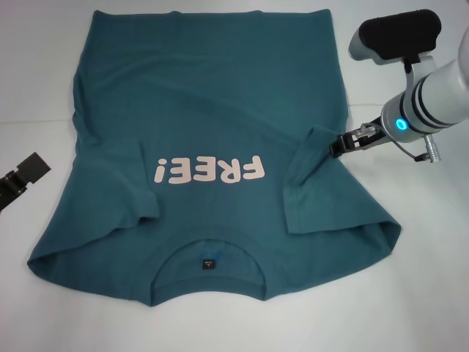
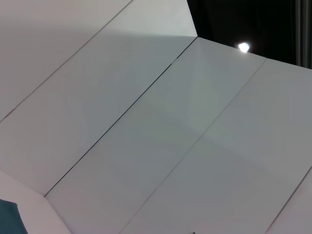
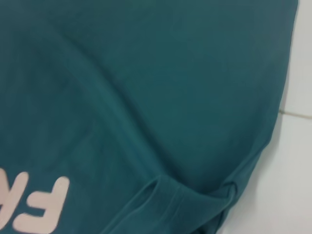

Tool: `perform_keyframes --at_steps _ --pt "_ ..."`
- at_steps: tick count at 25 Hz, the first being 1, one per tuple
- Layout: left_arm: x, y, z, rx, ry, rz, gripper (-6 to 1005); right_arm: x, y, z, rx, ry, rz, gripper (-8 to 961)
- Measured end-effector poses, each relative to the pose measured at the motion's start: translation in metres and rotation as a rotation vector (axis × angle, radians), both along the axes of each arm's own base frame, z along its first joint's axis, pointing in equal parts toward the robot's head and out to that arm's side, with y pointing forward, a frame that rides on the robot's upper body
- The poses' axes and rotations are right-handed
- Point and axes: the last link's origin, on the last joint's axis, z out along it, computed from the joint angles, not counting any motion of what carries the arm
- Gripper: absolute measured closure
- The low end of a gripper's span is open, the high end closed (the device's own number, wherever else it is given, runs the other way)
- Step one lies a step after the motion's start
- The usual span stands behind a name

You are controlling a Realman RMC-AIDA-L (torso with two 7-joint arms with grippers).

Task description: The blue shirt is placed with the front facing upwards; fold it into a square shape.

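Right gripper (image 1: 343, 143) jaws beside blue shirt (image 1: 212, 110) sleeve

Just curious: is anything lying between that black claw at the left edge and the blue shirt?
No. In the head view, only bare white table separates the left gripper from the blue shirt.
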Motion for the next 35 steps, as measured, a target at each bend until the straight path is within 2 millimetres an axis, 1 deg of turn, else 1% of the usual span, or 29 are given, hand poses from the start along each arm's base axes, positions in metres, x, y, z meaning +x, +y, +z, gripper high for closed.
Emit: perform_keyframes --at_steps 7,9,13,14,15,18,21,23,24,25,28,29,30,31,33,34,35 --pt "-0.001 -0.002 0.000 0.000 -0.003 0.006 234 0.008 0.001 -0.014 0.020 -0.046 0.048 339" --pt "-0.002 -0.002 0.000 0.005 -0.011 0.008 234 0.009 0.002 -0.015 0.025 -0.056 0.059 339" --pt "-0.002 -0.002 0.002 0.015 -0.017 0.010 233 0.009 0.010 -0.013 0.103 -0.064 0.123 340" --pt "-0.002 -0.002 0.002 0.015 -0.017 0.010 233 0.004 0.016 -0.013 0.157 -0.058 0.168 340" --pt "-0.002 -0.002 0.002 0.016 -0.017 0.010 233 0.004 0.016 -0.013 0.157 -0.058 0.168 340" --pt "-0.004 -0.003 0.004 0.025 -0.019 0.019 234 -0.009 0.026 -0.011 0.231 -0.052 0.247 340" --pt "-0.006 -0.005 0.005 0.034 -0.023 0.028 234 -0.024 0.032 -0.013 0.245 -0.051 0.291 339" --pt "-0.007 -0.006 0.005 0.036 -0.023 0.030 235 -0.027 0.030 -0.017 0.208 -0.052 0.278 339" --pt "-0.007 -0.006 0.005 0.036 -0.024 0.031 235 -0.026 0.025 -0.019 0.156 -0.055 0.245 339" --pt "-0.007 -0.007 0.005 0.036 -0.024 0.032 235 -0.026 0.025 -0.019 0.156 -0.055 0.245 339" --pt "-0.007 -0.007 0.005 0.036 -0.025 0.032 234 -0.019 0.014 -0.020 0.076 -0.051 0.173 340" --pt "-0.007 -0.007 0.005 0.036 -0.025 0.031 234 -0.014 0.006 -0.019 0.031 -0.045 0.129 340" --pt "-0.007 -0.007 0.005 0.036 -0.025 0.031 233 -0.014 0.006 -0.019 0.031 -0.045 0.129 340" --pt "-0.007 -0.007 0.005 0.036 -0.025 0.031 233 -0.012 0.002 -0.019 0.013 -0.036 0.108 340" --pt "-0.007 -0.007 0.005 0.035 -0.025 0.029 234 -0.009 -0.006 -0.017 0.002 0.004 0.080 339" --pt "-0.007 -0.007 0.005 0.035 -0.026 0.029 234 -0.008 -0.013 -0.014 -0.007 0.077 0.076 339" --pt "-0.007 -0.006 0.005 0.035 -0.026 0.028 234 -0.008 -0.013 -0.014 -0.007 0.077 0.076 339"
